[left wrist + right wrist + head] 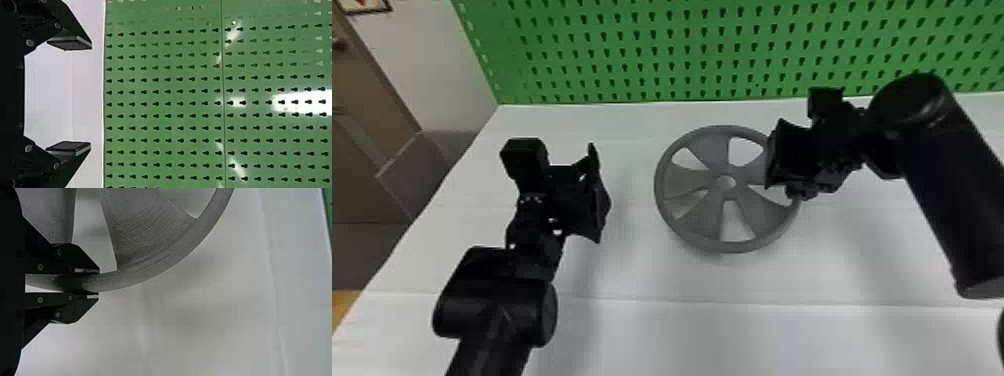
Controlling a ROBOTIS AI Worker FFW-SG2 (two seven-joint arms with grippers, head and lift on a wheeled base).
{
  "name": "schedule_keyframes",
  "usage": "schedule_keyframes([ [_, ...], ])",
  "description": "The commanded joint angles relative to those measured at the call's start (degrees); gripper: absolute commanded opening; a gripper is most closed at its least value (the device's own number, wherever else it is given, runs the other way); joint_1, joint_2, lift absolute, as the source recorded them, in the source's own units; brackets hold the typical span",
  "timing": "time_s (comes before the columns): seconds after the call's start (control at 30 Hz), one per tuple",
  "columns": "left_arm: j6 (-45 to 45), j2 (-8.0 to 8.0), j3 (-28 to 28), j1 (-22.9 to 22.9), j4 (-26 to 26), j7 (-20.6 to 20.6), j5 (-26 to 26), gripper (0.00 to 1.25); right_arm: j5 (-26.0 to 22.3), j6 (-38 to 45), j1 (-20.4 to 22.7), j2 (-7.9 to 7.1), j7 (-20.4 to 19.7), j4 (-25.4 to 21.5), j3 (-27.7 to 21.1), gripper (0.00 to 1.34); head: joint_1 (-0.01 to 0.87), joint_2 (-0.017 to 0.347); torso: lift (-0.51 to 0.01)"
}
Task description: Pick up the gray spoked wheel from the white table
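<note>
White table [682, 327] before green pegboard [617, 89], gray spoked wheel [714, 147], right tool [772, 157] gripping its rim [172, 254], left tool [598, 194] agape

There are no words, numbers, names or signs that I can read on anything here.

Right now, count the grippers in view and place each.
2: left gripper, open, left of the wheel and apart from it; right gripper, closed on the wheel's right-hand rim.
</note>
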Motion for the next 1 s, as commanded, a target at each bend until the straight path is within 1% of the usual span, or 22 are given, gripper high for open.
schedule_keyframes([
  [0.0, 0.00, 0.00, 0.47, 0.26, -0.37, 0.00, 0.01, 0.89, 1.38, -3.24, 3.14, -0.44, 0.00, -7.80, 0.11, 0.20, 0.779, 0.147, -0.064],
  [0.07, 0.00, 0.00, 0.65, 0.44, -0.55, 0.00, -0.08, 0.89, 2.53, -5.35, 4.54, -0.61, 0.08, -11.23, 0.55, 0.20, 0.779, 0.147, -0.064],
  [0.13, 0.00, 0.00, 0.91, 0.61, -0.73, 0.00, -0.08, 0.89, 5.69, -7.55, 6.30, -0.70, 0.61, -15.71, 1.35, 0.20, 0.779, 0.149, -0.064],
  [0.2, 0.00, 0.00, 1.17, 0.79, -1.08, 0.00, 0.01, 0.89, 9.21, -8.96, 7.18, -0.70, 2.11, -18.78, 2.66, 0.20, 0.779, 0.147, -0.064],
  [0.23, 0.00, 0.00, 1.35, 0.96, -1.25, 0.00, -0.08, 0.89, 9.65, -9.31, 7.44, -0.70, 2.37, -19.49, 2.84, 0.20, 0.779, 0.149, -0.064],
  [0.3, 0.00, 0.09, 1.35, 0.88, -1.25, 0.00, -0.08, 0.89, 12.63, -11.07, 8.32, -0.88, 5.36, -21.07, 3.37, 0.20, 0.779, 0.147, -0.064],
  [0.37, 0.00, 0.09, 1.35, 0.79, -1.25, -0.09, -0.08, 0.89, 15.62, -14.41, 10.08, -1.23, 7.99, -22.91, 3.98, 0.20, 0.779, 0.149, -0.064],
  [0.43, 0.00, 0.09, 1.44, 0.79, -1.52, -0.09, -0.08, 0.89, 17.64, -17.57, 11.92, -1.49, 9.66, -25.20, 4.16, 0.20, 0.779, 0.149, -0.064],
  [0.53, 0.00, 0.09, 1.53, 0.96, -1.87, -0.09, 0.01, 0.89, 24.15, -19.33, 14.21, -1.67, 13.27, -28.72, 4.25, 0.20, 0.779, 0.147, -0.064],
  [0.57, 0.00, 0.09, 1.61, 1.05, -2.13, -0.09, 0.01, 0.89, 27.40, -21.70, 15.44, -1.84, 15.64, -29.95, 4.42, 0.20, 0.779, 0.149, -0.064],
  [0.63, 0.00, 0.09, 1.79, 1.23, -2.40, -0.09, 0.01, 0.89, 29.60, -25.39, 17.37, -2.20, 16.52, -31.53, 4.60, 0.20, 0.779, 0.149, -0.064],
  [0.67, 0.00, 0.09, 1.79, 1.23, -2.40, 0.00, 0.01, 0.89, 30.56, -26.97, 18.25, -2.28, 17.57, -32.14, 4.51, 0.20, 0.779, 0.149, -0.064],
  [0.8, -0.09, 0.09, 1.97, 1.23, -2.57, -0.09, 0.10, 0.89, 34.52, -31.19, 21.24, -2.64, 23.46, -33.55, 2.66, 0.20, 0.779, 0.149, -0.064],
  [0.87, -0.09, 0.09, 1.97, 1.14, -2.66, -0.09, 0.18, 0.89, 37.68, -33.74, 22.65, -2.64, 28.30, -33.55, 1.43, 0.20, 0.779, 0.149, -0.064],
  [0.97, -0.09, 0.09, 1.97, 1.14, -2.66, -0.09, 0.54, 0.89, 39.62, -36.91, 25.02, -2.64, 30.93, -34.08, 0.29, 0.20, 0.779, 0.149, -0.064],
])
